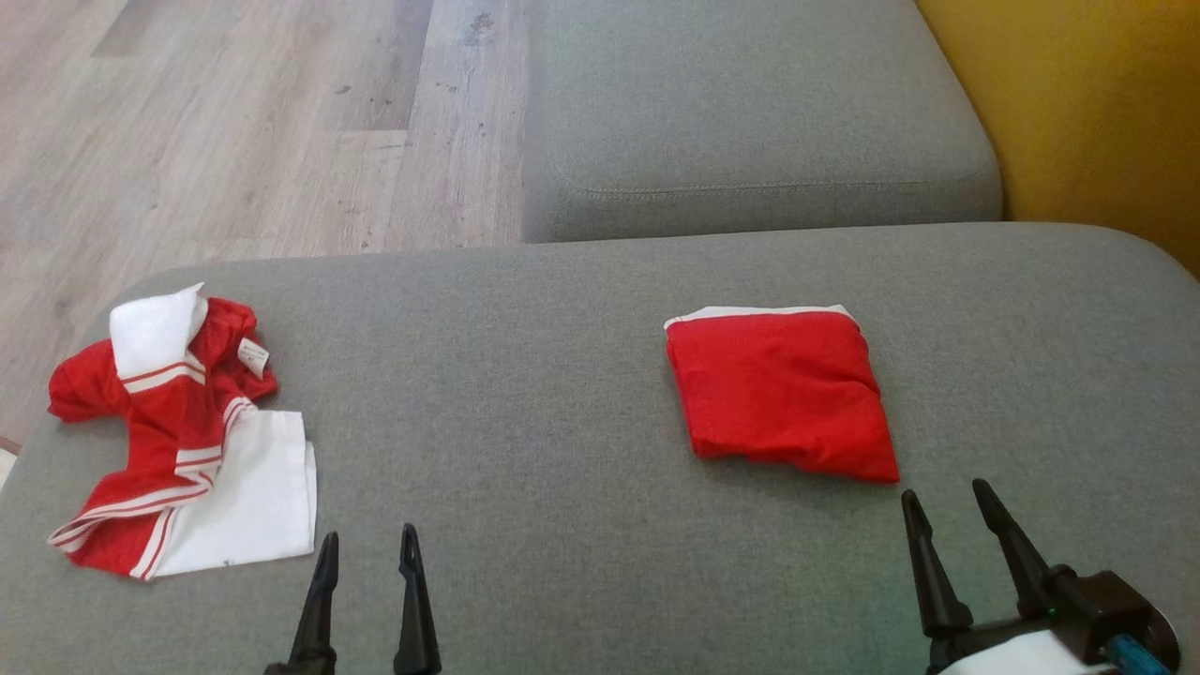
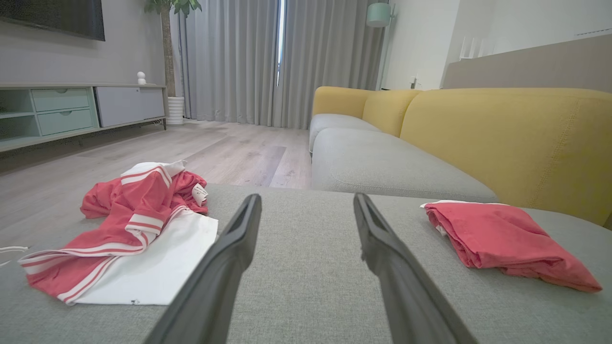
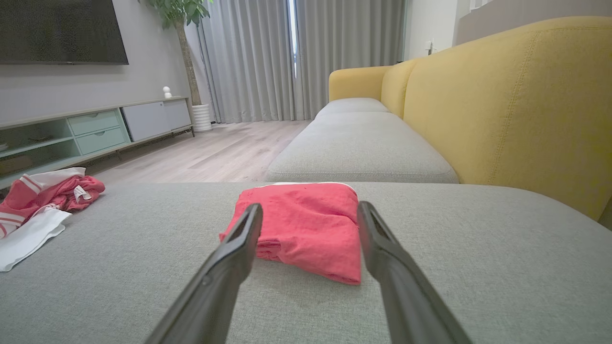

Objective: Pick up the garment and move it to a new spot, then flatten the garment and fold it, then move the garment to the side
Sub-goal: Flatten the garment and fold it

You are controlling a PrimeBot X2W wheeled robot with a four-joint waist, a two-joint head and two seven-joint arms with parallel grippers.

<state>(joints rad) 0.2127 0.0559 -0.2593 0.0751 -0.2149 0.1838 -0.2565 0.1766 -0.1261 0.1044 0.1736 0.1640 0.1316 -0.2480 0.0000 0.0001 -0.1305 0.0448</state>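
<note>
1. since both pairs of jaws stand spread wide and hold nothing, i judge the step in hand to be the first pick-up. the left jaws sit low, just beside the white hem of the crumpled garment [image 1: 187, 441]. the right jaws sit near the close corner of the folded red piece [image 1: 783, 394], apart from it.
2. location: the crumpled garment, red with white panels and stripes, lies bunched at the left end of the grey cushion [image 1: 525, 375], close to the edge by the wood floor [image 1: 234, 122]. the folded piece is well apart from it, to the right.
3. judgement: the crumpled one is the task's thing, as the folded piece looks finished.
4. method: bring the left jaws in low over the flat white panel and pinch one layer near a corner or the collar, not the whole heap. lift straight up so it hangs free. keep it inboard of the cushion edge so nothing slides off. set it down mid-cushion, clear of the folded piece.
5. hidden or unclear: the layers under the bunched red part, and which sleeve is which. the label [image 1: 253, 354] is too small to read. both arms are cut off at the bottom of the head view. in the left wrist view a thin pale cord [image 2: 9, 249] at the left border is unidentifiable.
</note>
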